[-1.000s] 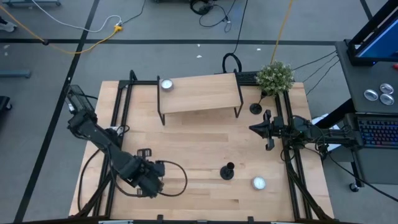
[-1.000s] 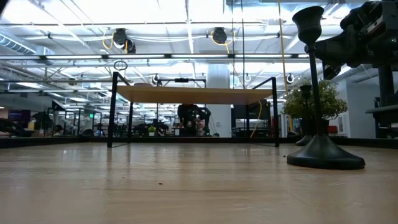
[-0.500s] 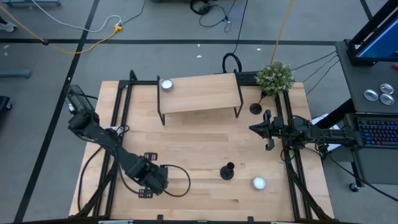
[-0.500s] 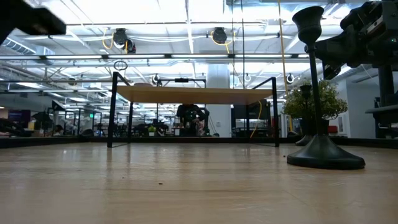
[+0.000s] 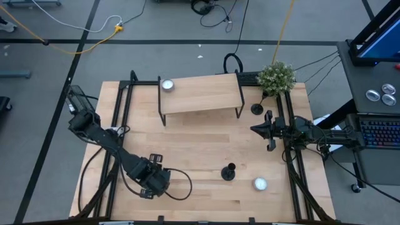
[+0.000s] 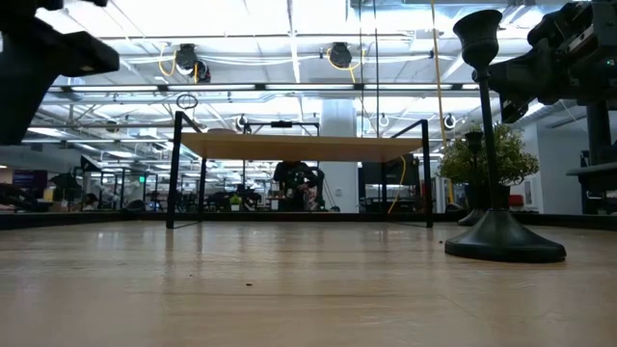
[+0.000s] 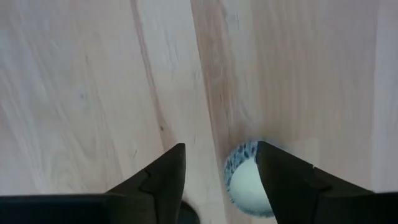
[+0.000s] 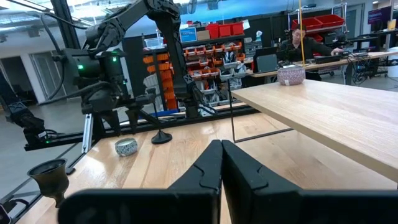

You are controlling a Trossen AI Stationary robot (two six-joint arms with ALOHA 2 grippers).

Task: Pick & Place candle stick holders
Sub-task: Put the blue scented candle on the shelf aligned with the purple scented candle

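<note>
Table point(image 5: 194, 134) seen from above, with two arms and three holders.

**Left gripper** point(image 7: 221, 146): hangs over the near left part of the table and points down at the wood. Its jaws are spread and grip nothing. In the left wrist view a tealight point(image 7: 249, 186) lies on the table below the gap, close by one finger point(image 7: 283, 174).

**Right gripper** point(image 8: 221, 149): rests at the table's right edge, aimed across the table toward the left arm. Its jaws are pressed together and empty.

**Holders:**
- One holder point(image 5: 229, 172) stands upright near the front, right of the table's middle. A second tealight point(image 5: 260, 184) lies near it.
- A second holder point(image 5: 257, 109) stands at the back right, just beside the plant point(image 5: 276, 77).
- In the right wrist view a third holder point(image 8: 161, 136) stands under the left arm, near the tealight there. From above, the arm hides it.

**Shelf** point(image 5: 200, 95): stands at the back of the table. A third tealight point(image 5: 167, 85) sits on its left end.
</note>
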